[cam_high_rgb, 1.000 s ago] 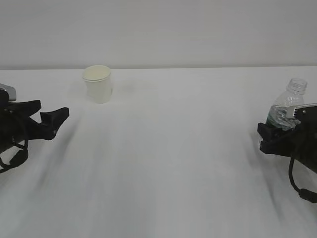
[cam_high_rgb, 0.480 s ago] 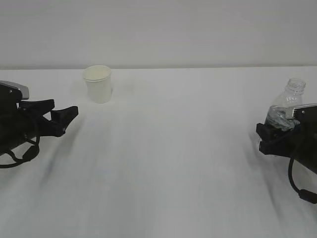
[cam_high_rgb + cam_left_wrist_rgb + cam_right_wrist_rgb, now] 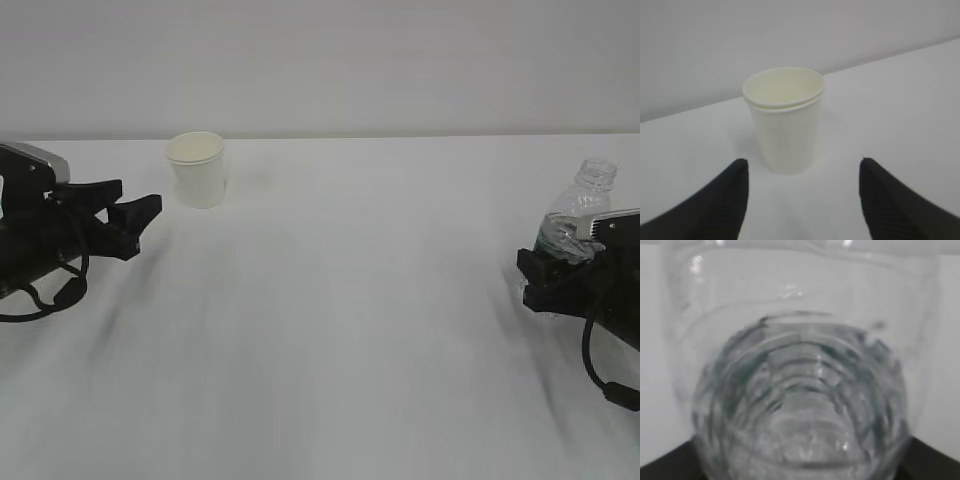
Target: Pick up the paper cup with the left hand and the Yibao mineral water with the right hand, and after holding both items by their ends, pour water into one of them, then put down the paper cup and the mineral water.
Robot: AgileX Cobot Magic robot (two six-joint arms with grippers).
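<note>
- Left hand [image 3: 138, 222] fingers [image 3: 720, 205]: spread apart, nothing between them, no contact with anything. Two dark ribbed fingertips show at the bottom of the left wrist view.
- Paper cup [image 3: 785, 120]: upright on the table [image 3: 340, 320], just ahead of the left fingertips and centred on the gap between them, not touching either. In the exterior view the cup [image 3: 197, 168] sits just beyond and to the right of the fingertips.
- Left arm pose: low over the table, reaching in from the left edge, gripper roughly level and aimed toward the cup. Grey block on top, black cable loop hanging under it.
- Right hand [image 3: 545, 275] fingers: clamped on the Yibao mineral water [image 3: 575, 215], around its lower body. Only dark corners of them show at the bottom of the right wrist view.
- Bottle leans slightly, neck tipped up and to the right, open mouth on top, no cap. Whether its base touches the table, can't tell.
- Right wrist view: the bottle [image 3: 800, 390] fills the frame, right up against the camera.
- Right arm pose: low at the right edge, gripper pointing left, grey block on top, black cable looping down.
- Materials: cup is plain off-white paper, tapered, rolled rim. Bottle is clear ribbed plastic with greenish tints. Table is flat matte white; wall behind is plain light grey.
- Count: 1 cup, 1 bottle, 2 grippers.
</note>
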